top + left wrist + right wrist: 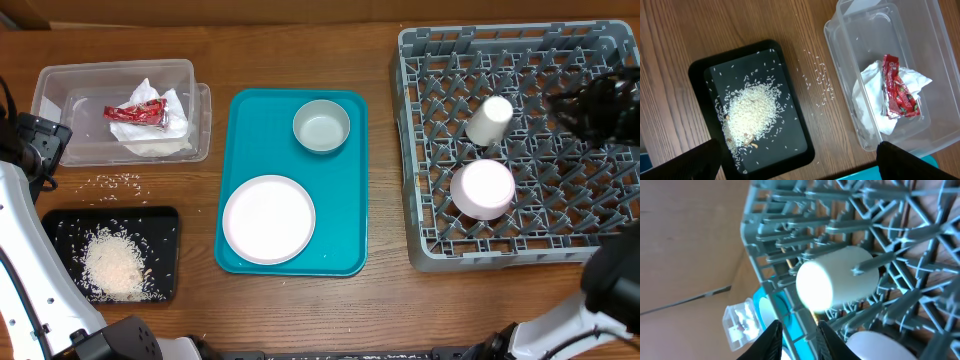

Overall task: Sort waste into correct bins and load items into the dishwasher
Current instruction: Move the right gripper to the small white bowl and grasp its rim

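The place was a robot test bench laid out as a dish-clearing station: a wooden table carried a grey dish rack, a teal serving tray, a clear tub and a black tray, with a white robot arm at the near left edge

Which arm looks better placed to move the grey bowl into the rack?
Probably right: the right claw is at the rack, beside the teal tray. The left claw hangs over the black tray, farther off.
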